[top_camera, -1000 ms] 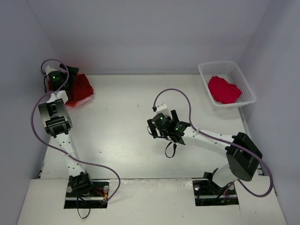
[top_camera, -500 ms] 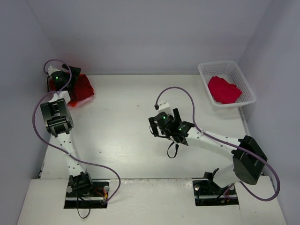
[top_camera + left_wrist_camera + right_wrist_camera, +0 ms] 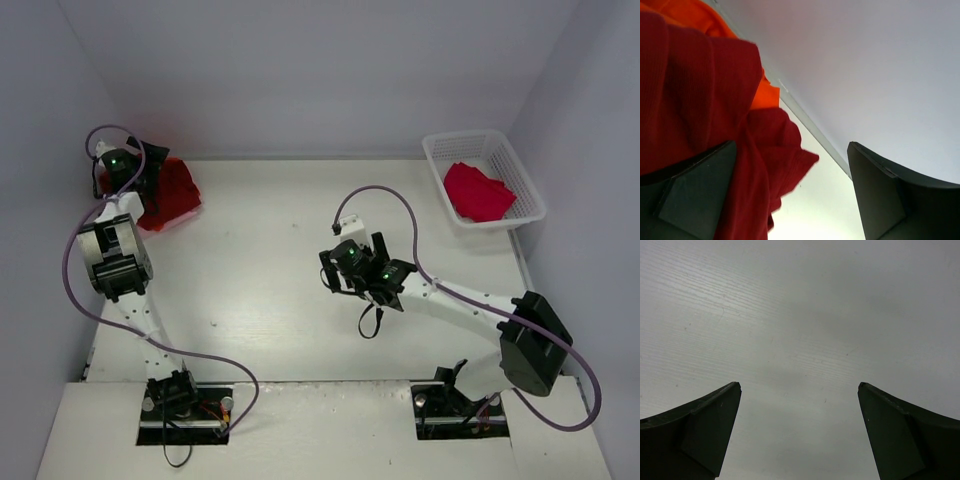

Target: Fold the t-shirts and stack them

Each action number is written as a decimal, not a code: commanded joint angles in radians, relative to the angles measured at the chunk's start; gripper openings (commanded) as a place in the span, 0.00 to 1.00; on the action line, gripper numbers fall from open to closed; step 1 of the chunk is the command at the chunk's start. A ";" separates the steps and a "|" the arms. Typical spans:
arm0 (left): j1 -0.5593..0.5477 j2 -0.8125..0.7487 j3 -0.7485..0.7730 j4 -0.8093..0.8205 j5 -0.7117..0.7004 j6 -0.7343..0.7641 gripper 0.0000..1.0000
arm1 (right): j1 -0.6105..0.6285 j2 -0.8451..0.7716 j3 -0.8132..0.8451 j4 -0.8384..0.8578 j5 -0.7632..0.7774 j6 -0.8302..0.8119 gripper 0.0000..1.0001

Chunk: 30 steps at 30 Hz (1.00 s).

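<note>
A dark red t-shirt (image 3: 172, 188) lies bunched in the far left corner of the table, on top of an orange one whose edge shows (image 3: 152, 223). My left gripper (image 3: 146, 172) is right at this pile. In the left wrist view the gripper (image 3: 790, 195) is open, the dark red cloth (image 3: 695, 95) lies beyond its left finger (image 3: 690, 195), and orange cloth (image 3: 762, 95) shows behind. A crimson t-shirt (image 3: 478, 190) lies in the white basket (image 3: 530, 190). My right gripper (image 3: 350, 255) is open and empty over bare table at the middle, as the right wrist view (image 3: 800, 430) shows.
The left wall and the back wall meet close behind the pile (image 3: 865, 75). The basket stands at the far right against the right wall. Purple cables loop from both arms (image 3: 385, 195).
The left arm's elbow has turned a little and its gripper has shifted slightly at the pile. The right gripper has barely moved.
</note>
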 commanded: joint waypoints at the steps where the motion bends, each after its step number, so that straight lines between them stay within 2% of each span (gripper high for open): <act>1: 0.033 -0.150 0.018 -0.079 0.014 0.016 0.88 | 0.008 -0.062 0.029 -0.005 0.032 0.029 1.00; 12: 0.059 -0.289 0.167 -0.191 0.108 0.010 0.88 | 0.033 -0.128 0.041 -0.039 0.023 0.071 1.00; 17: 0.048 -0.395 0.167 -0.272 0.163 -0.010 0.88 | 0.031 -0.099 0.101 -0.094 0.027 0.108 1.00; 21: 0.036 -0.525 0.117 -0.417 0.166 0.051 0.88 | 0.031 -0.038 0.184 -0.154 0.078 0.124 1.00; 25: 0.020 -0.642 -0.013 -0.443 0.199 0.042 0.88 | 0.030 0.052 0.288 -0.218 0.109 0.131 1.00; 30: -0.062 -0.776 -0.163 -0.443 0.154 0.048 0.88 | 0.028 0.091 0.356 -0.266 0.118 0.138 1.00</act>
